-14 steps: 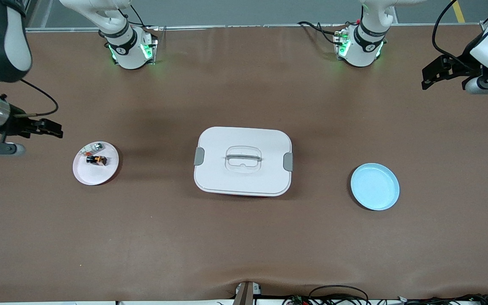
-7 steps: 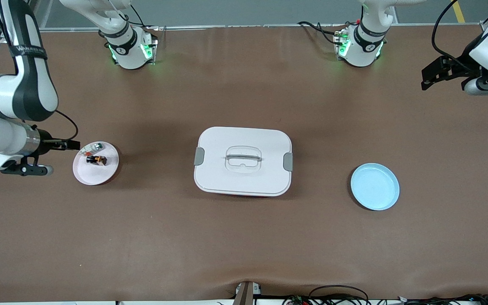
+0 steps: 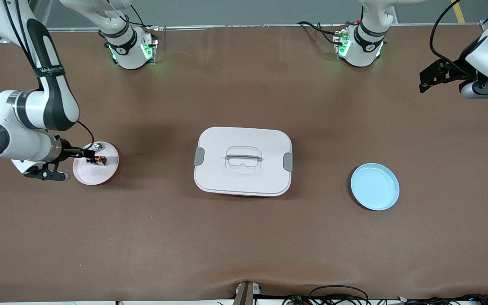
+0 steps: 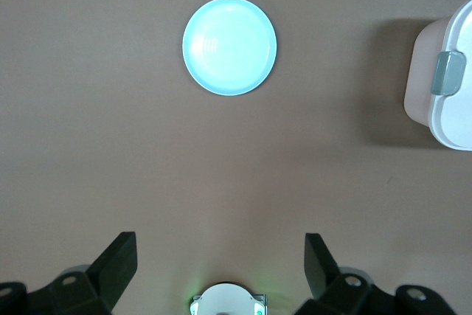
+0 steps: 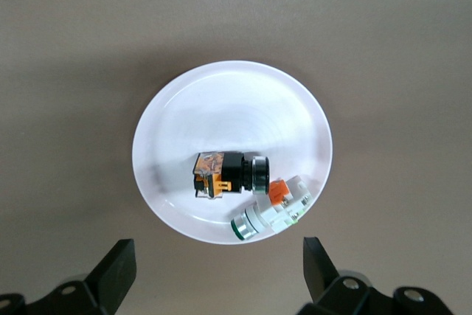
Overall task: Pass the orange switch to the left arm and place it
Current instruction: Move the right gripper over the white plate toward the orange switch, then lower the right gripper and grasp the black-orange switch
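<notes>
Front view: the right gripper (image 3: 84,153), jaws apart, hangs over the pink plate (image 3: 93,176) at mid-left, where the orange switch (image 3: 99,160) lies; the box (image 3: 243,161) sits at centre. Upper right, the left gripper (image 3: 425,80) waits, jaws apart. Right wrist view: the switch (image 5: 225,175) lies mid-plate, touching a green-and-silver part (image 5: 271,208).
</notes>
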You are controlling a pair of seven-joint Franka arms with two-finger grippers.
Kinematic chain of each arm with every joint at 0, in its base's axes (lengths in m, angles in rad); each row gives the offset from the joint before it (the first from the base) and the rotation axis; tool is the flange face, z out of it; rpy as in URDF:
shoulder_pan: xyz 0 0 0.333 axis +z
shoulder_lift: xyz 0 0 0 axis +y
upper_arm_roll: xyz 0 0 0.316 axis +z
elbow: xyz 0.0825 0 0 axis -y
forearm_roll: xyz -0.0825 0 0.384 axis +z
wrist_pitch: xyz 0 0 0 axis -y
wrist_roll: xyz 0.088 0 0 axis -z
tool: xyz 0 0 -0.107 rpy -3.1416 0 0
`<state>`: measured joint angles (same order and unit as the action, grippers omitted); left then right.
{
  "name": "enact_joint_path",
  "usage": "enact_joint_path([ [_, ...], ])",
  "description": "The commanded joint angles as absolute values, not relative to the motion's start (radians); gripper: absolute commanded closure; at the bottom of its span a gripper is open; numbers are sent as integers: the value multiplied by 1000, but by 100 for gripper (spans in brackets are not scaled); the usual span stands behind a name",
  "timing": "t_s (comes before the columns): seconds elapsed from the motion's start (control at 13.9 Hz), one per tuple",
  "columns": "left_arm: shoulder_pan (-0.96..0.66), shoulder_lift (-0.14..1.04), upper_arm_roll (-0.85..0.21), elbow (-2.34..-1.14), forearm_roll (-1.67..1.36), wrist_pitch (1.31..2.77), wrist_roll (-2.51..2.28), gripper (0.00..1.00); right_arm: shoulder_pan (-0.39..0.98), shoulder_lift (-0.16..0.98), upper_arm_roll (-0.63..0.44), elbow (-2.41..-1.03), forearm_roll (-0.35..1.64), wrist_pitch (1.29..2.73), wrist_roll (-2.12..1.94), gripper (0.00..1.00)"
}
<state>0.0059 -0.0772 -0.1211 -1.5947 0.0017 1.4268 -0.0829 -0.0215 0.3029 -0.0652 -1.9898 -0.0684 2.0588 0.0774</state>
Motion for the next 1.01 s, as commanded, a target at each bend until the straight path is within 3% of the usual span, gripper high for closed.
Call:
enact_joint_path([
  [0.0, 12, -86, -127, -1606, 0, 1439, -83, 0, -41, 336, -58, -1993, -81, 2100, 97, 0],
  [0.94, 12, -86, -127, -1618, 0, 1465, -84, 0, -48, 454, -60, -1993, -81, 2172, 95, 0],
])
